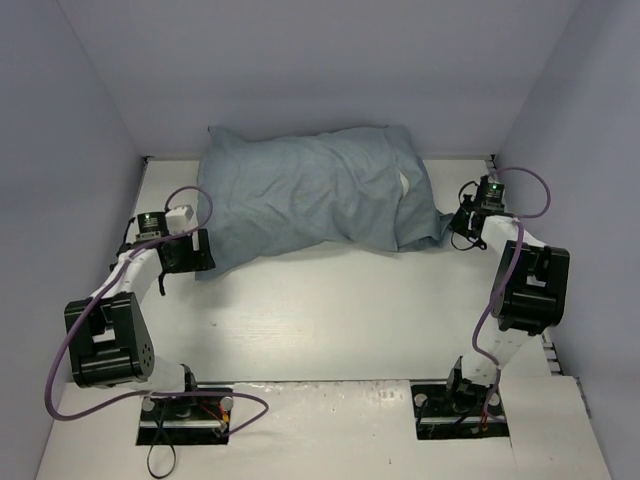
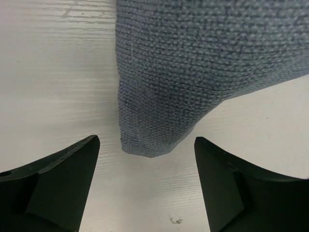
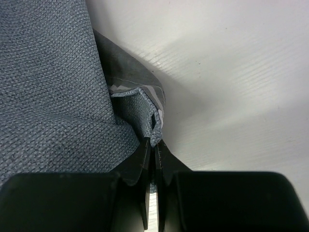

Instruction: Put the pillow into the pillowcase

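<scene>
White table [image 1: 330, 310] carries the stuffed blue-grey pillowcase [image 1: 300, 200] at its far side; a little white pillow [image 1: 405, 185] shows near the right end. Left gripper [image 2: 146, 142] stands wide apart around one corner, not touching. Right gripper [image 3: 154, 145] is clamped on the pillowcase edge.

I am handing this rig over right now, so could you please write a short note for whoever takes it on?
Left gripper: open, fingers either side of the near left corner of the large blue-grey woven fabric pillowcase, not gripping.
Right gripper: shut on the pillowcase's edge at its right end.
Soft white pillow: inside the pillowcase on the white table; only a sliver shows.
Left: probably cover that sliver, then release.
</scene>
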`<state>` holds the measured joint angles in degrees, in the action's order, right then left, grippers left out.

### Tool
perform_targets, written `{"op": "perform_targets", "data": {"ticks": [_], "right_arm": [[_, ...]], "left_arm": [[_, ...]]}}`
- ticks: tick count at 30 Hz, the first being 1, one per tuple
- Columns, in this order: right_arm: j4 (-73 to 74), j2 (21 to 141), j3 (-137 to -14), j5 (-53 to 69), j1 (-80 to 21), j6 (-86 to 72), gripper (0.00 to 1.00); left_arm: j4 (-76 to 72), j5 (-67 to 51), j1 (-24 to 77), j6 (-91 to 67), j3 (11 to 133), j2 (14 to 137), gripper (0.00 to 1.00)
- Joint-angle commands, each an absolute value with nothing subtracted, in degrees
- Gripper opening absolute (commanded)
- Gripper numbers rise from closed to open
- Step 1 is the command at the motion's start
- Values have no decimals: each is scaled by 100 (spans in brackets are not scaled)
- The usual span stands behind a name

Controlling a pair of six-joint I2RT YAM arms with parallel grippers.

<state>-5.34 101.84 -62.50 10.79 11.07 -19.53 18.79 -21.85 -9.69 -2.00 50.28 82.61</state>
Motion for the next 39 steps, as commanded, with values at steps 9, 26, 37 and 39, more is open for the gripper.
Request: {"op": "perform_targets", "data": {"ticks": [9, 26, 37, 39], "right_arm": [[-835, 9861, -6188, 1239, 888, -1872, 0], [-325, 8500, -9444, 2950, 1634, -2169, 0], [-237, 8173, -11425, 3955, 2681, -2838, 0], [-237, 8366, -11452, 4086, 2681, -2988, 0]], "left_arm": [[1116, -2462, -730, -9, 5299, 8832, 76], [2898, -2496, -1538, -781, 8952, 7206, 0], [3516, -1960, -1697, -835, 11707, 7180, 0], [3507, -2117, -1696, -852, 11524, 7478, 0]]}}
